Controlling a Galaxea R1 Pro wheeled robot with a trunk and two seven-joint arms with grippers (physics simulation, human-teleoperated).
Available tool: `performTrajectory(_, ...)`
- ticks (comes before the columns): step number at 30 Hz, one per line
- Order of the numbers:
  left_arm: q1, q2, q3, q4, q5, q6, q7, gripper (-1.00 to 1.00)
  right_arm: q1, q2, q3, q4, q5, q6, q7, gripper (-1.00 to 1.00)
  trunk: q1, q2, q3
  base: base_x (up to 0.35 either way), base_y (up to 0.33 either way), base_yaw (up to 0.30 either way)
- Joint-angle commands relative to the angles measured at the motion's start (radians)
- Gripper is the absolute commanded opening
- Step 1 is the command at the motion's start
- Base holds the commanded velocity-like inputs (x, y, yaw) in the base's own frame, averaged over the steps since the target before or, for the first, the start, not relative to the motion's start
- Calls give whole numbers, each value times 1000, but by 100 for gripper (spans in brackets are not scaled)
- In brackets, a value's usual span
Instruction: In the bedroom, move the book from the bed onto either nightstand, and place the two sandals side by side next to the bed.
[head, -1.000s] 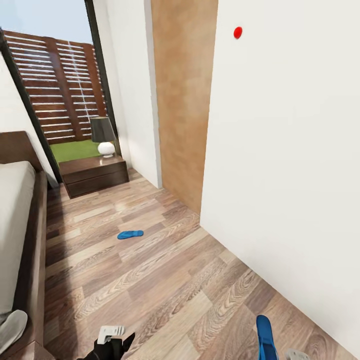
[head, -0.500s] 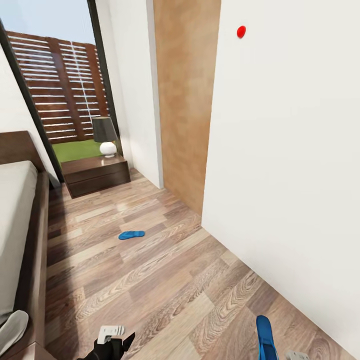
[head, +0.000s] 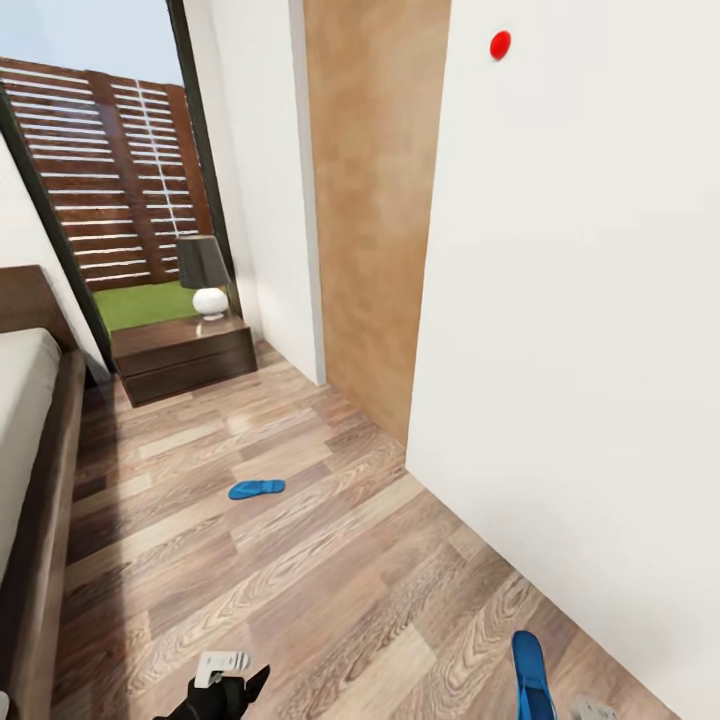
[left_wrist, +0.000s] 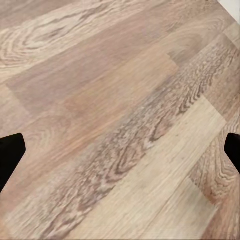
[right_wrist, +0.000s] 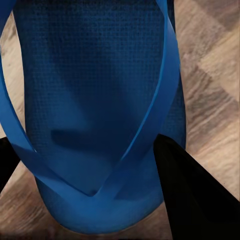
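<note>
One blue sandal (head: 257, 489) lies flat on the wood floor, between the bed (head: 25, 470) at the left and the white wall. The other sandal (head: 530, 672) hangs at the lower right, and my right gripper (right_wrist: 82, 145) is shut on it; up close its blue sole and straps (right_wrist: 95, 75) sit between the black fingers (right_wrist: 187, 195). My left gripper (head: 230, 690) hovers low over bare floor, open with nothing between its fingertips (left_wrist: 10, 155). A dark nightstand (head: 180, 358) stands beyond the bed by the window. The book is out of view.
A lamp (head: 205, 275) with a dark shade and white base stands on the nightstand. A white wall (head: 580, 350) and a tan wood panel (head: 370, 200) close off the right side. Open plank floor (head: 300, 560) runs ahead to the nightstand.
The whole view has shifted: the bed has slid toward the left edge and the floor sandal sits lower in the picture, so the camera moved. Both grippers keep their places and states.
</note>
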Motion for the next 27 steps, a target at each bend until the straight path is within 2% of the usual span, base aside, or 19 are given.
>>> performTrajectory(1, -1, 0, 2, 1, 8, 1, -7, 100, 0, 0, -1, 0, -8, 5, 3, -100, 0, 0, -1, 272, 0, 17)
performTrajectory(7, -1, 0, 2, 2, 8, 1, -7, 100, 0, 0, -1, 0, -8, 5, 3, -100, 0, 0, -1, 70, 0, 137)
performTrajectory(27, -1, 0, 2, 1, 9, 1, -7, 100, 0, 0, -1, -1, -8, 5, 3, -100, 0, 0, -1, 3, 0, 220)
